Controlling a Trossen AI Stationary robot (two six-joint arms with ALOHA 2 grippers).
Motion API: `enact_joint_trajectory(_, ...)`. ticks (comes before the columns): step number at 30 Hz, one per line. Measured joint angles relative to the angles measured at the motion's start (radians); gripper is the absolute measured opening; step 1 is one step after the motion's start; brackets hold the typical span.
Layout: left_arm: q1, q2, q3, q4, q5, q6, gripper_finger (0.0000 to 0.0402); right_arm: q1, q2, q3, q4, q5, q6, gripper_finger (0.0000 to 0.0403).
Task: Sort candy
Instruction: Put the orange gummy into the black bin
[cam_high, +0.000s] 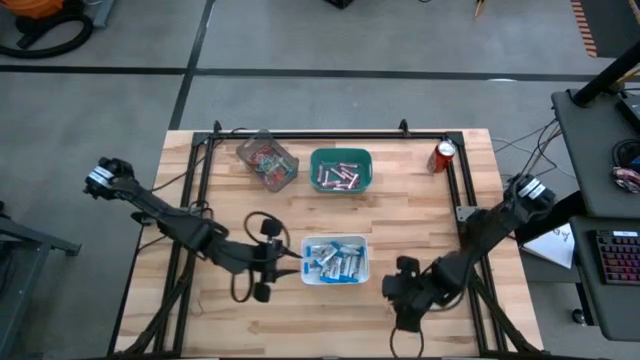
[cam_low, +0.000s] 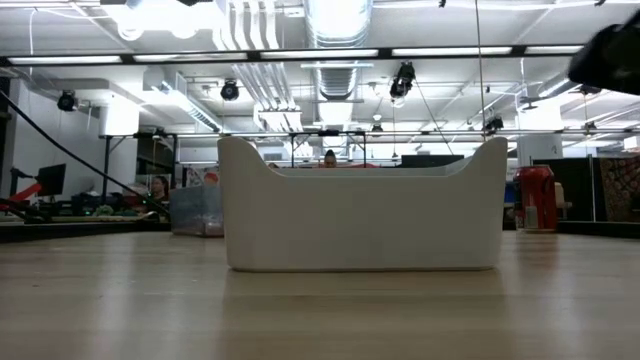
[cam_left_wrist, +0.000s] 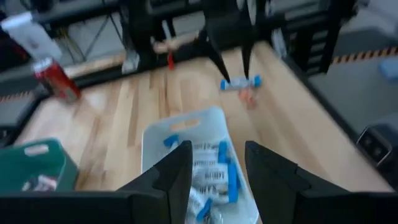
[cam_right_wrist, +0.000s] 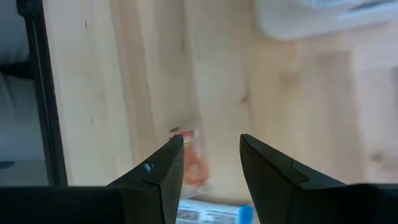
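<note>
A white bin (cam_high: 335, 260) holds blue-and-white packets (cam_left_wrist: 214, 165). A green bin (cam_high: 341, 170) holds pinkish-white sticks, and a clear bin (cam_high: 268, 160) holds red-orange pieces. One blue-and-white packet (cam_left_wrist: 239, 83) and one red-orange piece (cam_right_wrist: 194, 163) lie flat on the table, right of the white bin. My right gripper (cam_right_wrist: 211, 146) is open and points down just above them, touching neither; it also shows in the high view (cam_high: 402, 285). My left gripper (cam_left_wrist: 217, 152) is open and empty at the white bin's left side (cam_high: 290, 262).
A red soda can (cam_high: 443, 157) stands at the far right corner. A black frame rail (cam_high: 330, 135) runs along the table's far edge and down both sides. Bare wood (cam_high: 330, 215) lies between the bins and in front of the white bin.
</note>
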Motion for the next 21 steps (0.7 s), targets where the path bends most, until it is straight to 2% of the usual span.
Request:
enact_joint_trajectory(5,-0.003,-0.077,-0.067,0.105,-0.005,0.053,0.0131,0.053,0.092,0.045,-0.003,-0.01,0.082,0.0148)
enact_joint_trajectory(11,-0.003,-0.148,-0.107,0.17,-0.008,0.107,0.0131,0.073,0.163,0.091,-0.086,-0.061,0.178,0.0148)
enact_joint_trajectory(21,-0.003,-0.212,-0.138,0.198,-0.009,0.15,0.0131,0.08,0.219,0.087,-0.099,-0.071,0.185,0.0148)
